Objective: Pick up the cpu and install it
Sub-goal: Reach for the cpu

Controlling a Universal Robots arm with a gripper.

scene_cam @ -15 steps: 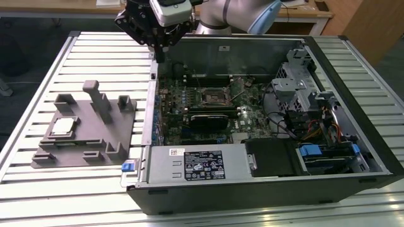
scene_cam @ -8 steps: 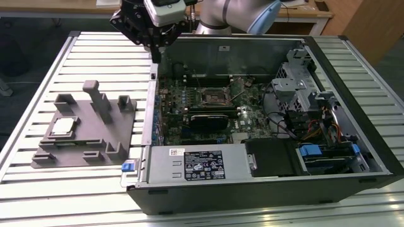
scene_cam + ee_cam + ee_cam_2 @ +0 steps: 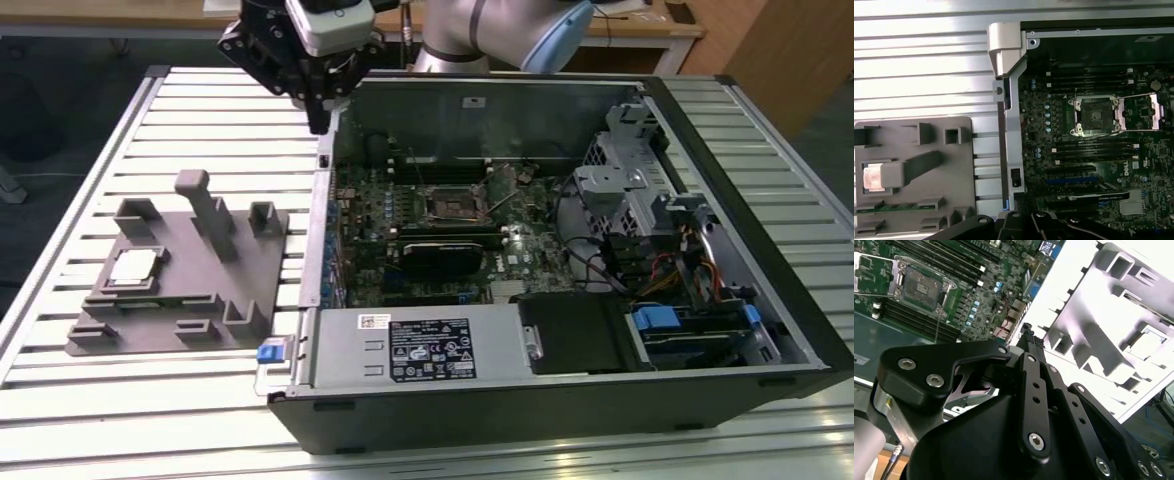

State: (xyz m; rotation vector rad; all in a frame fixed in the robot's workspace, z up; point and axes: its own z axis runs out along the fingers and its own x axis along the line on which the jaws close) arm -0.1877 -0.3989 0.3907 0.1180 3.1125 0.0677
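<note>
Wooden desks at the back. In front, a slatted metal table [image 3: 120,420] carries everything. An open black PC case [image 3: 534,415] lies on its side over the table's half toward the exterior view's right. The silver robot arm [image 3: 494,35] rises behind the case's far wall.

A grey moulded fixture [image 3: 200,280] sits flat on the table just beside the case, toward the exterior view's left.

Inside the case: green motherboard [image 3: 367,230] on the floor, labelled power supply box [image 3: 427,345] along the near wall, metal drive cage [image 3: 627,170] toward the far right corner.

The gripper [image 3: 318,118] hangs over the case's far corner on the fixture side, above the wall edge, touching nothing. Jaws: they are closed, and no part is seen in them.

The socket [image 3: 1094,115] is mid-board with its metal cover plate swung open and its contact bed bare.

The cpu [image 3: 134,268] lies flat, silvery top up, in a recess of the fixture at the edge farthest from the case. It is well apart from the gripper and the socket.
</note>
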